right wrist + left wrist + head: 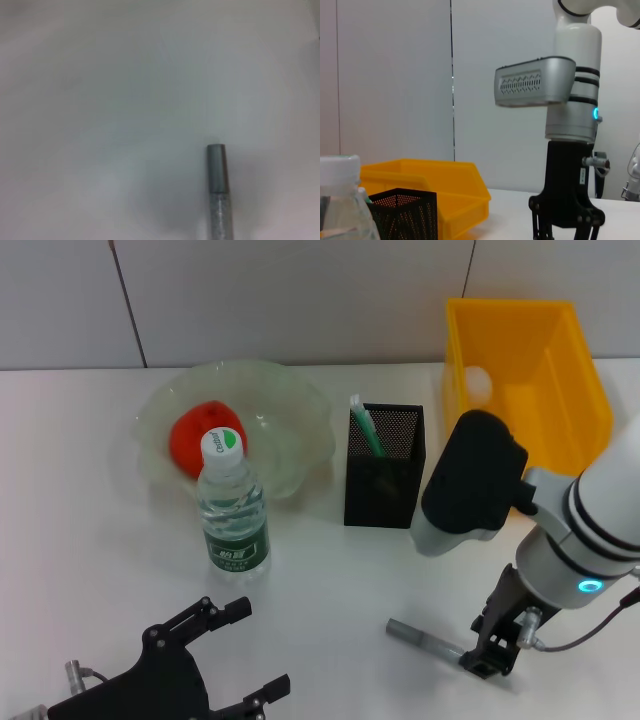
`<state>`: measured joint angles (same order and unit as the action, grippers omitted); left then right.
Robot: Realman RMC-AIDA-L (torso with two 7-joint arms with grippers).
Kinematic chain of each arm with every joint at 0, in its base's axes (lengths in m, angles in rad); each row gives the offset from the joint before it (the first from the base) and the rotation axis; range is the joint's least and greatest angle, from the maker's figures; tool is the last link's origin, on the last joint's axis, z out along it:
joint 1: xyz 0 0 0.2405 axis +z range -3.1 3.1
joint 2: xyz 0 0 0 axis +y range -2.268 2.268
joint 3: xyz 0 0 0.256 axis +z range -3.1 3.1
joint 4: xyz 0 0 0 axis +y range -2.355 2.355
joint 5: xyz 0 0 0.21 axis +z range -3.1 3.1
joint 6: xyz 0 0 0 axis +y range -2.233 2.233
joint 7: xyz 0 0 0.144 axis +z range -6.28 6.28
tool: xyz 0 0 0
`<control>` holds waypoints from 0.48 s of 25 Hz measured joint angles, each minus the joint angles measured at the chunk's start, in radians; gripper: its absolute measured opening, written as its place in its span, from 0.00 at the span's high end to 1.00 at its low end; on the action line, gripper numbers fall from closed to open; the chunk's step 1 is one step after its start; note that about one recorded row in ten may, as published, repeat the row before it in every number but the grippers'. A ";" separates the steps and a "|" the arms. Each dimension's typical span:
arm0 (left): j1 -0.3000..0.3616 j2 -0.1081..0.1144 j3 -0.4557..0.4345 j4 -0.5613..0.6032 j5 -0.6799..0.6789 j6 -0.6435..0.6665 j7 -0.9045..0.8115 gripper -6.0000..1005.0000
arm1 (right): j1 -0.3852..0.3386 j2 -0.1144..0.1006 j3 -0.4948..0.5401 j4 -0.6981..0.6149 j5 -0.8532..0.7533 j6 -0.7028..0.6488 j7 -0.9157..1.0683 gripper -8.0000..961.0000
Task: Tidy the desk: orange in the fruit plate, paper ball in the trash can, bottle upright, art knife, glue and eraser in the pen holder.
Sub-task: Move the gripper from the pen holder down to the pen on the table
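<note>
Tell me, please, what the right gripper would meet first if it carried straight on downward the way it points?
Most likely the near end of the grey glue stick, which lies on the desk right under the right gripper; contact cannot be told.

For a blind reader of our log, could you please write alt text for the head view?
The right gripper is down at one end of a grey stick-shaped item lying on the white table. Behind stand an upright clear bottle, a red-orange orange in a pale-green glass plate, a black mesh pen holder and a yellow bin; the left gripper sits near the front edge.
</note>
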<state>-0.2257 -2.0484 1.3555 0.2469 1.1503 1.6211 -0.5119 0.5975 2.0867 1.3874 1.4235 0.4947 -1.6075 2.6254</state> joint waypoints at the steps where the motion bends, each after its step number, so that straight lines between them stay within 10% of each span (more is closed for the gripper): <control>1: 0.000 0.000 0.000 0.000 0.000 0.000 0.000 0.17 | 0.000 0.000 -0.010 -0.007 0.000 0.009 0.004 0.54; 12: 0.000 0.001 0.001 0.000 0.000 -0.006 -0.002 0.17 | 0.007 0.000 -0.046 -0.050 0.007 0.047 0.011 0.60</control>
<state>-0.2254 -2.0478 1.3561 0.2470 1.1504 1.6151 -0.5137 0.6044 2.0862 1.3416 1.3739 0.5014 -1.5603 2.6361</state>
